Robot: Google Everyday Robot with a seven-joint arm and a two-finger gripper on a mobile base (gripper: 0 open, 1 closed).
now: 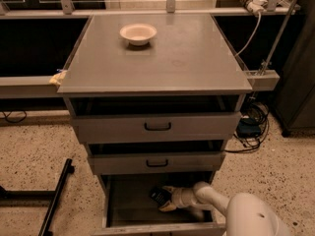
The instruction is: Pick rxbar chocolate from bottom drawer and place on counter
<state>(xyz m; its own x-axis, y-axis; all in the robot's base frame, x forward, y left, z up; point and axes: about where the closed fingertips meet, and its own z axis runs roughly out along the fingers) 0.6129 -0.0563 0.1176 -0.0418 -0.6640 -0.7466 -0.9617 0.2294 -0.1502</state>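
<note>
The bottom drawer is pulled out, and its grey box interior shows below the two shallower drawers. The rxbar chocolate, a small black wrapper, lies tilted on the drawer floor near the middle. My gripper reaches into the drawer from the right on the white arm and is right at the bar's right end. The arm's white elbow hides the drawer's right front corner. The counter is the broad grey cabinet top above.
A cream bowl stands on the counter at the back left. The top drawer and middle drawer are slightly open above my arm. A black bar lies on the speckled floor to the left. Cables hang at the right.
</note>
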